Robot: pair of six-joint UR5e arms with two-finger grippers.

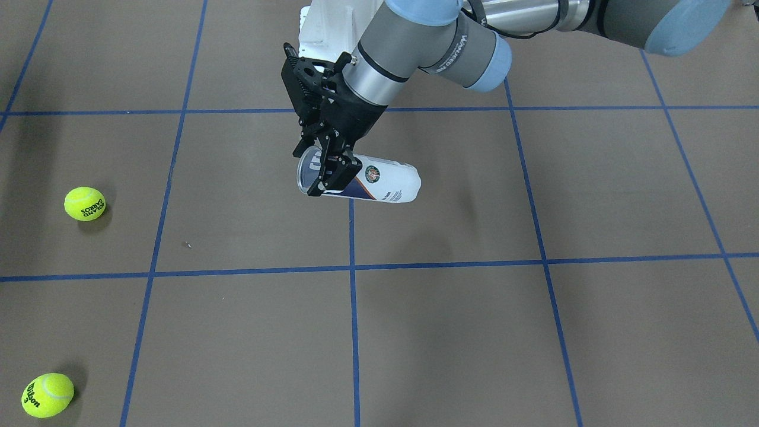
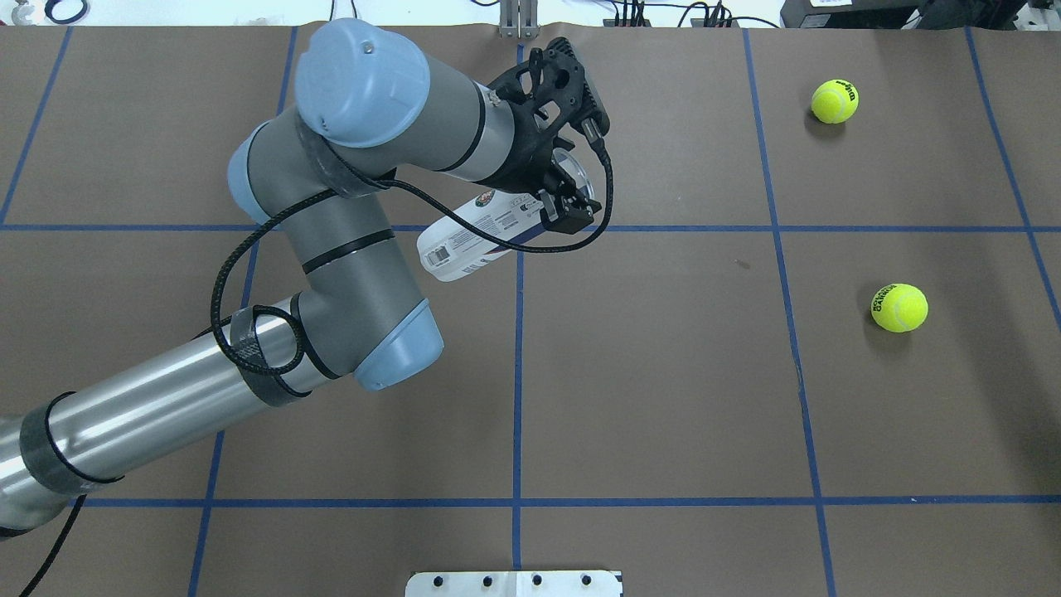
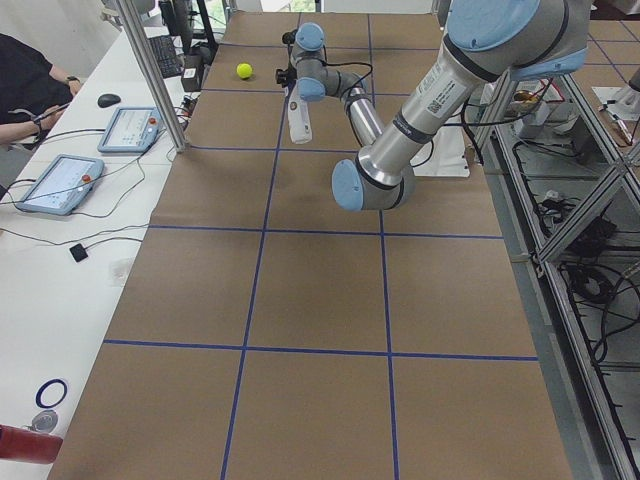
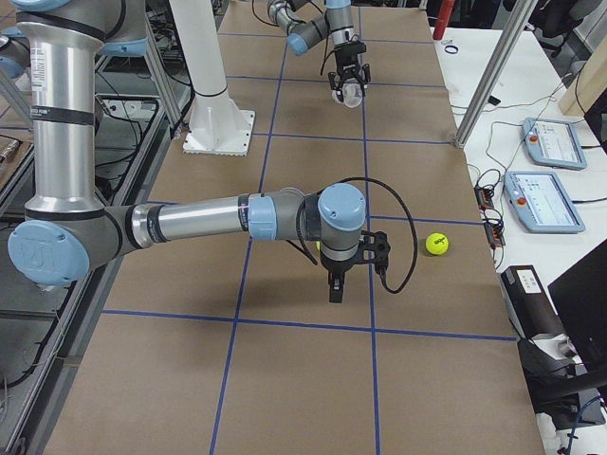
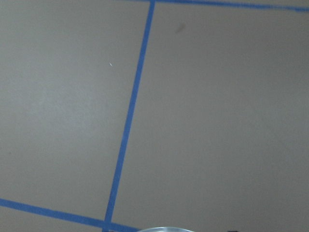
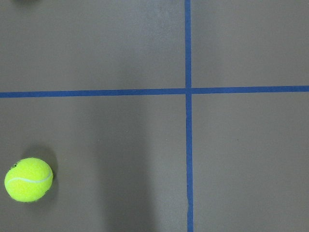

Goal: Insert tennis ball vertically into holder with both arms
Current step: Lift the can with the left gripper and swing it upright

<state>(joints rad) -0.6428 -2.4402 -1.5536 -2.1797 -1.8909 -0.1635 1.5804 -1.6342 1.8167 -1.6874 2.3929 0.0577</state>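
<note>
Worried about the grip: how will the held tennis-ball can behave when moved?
The holder looks like thin, empty plastic, so probably light and squeezable. The left tool clamps it near the open rim, so the long body might pivot. Round, it would likely roll if laid down.

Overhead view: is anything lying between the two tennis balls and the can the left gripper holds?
Nothing visible. Only bare brown table lies between the holder, clamped in the left gripper, and the farther tennis ball or the nearer tennis ball. The holder's mouth faces sideways, not up.
</note>
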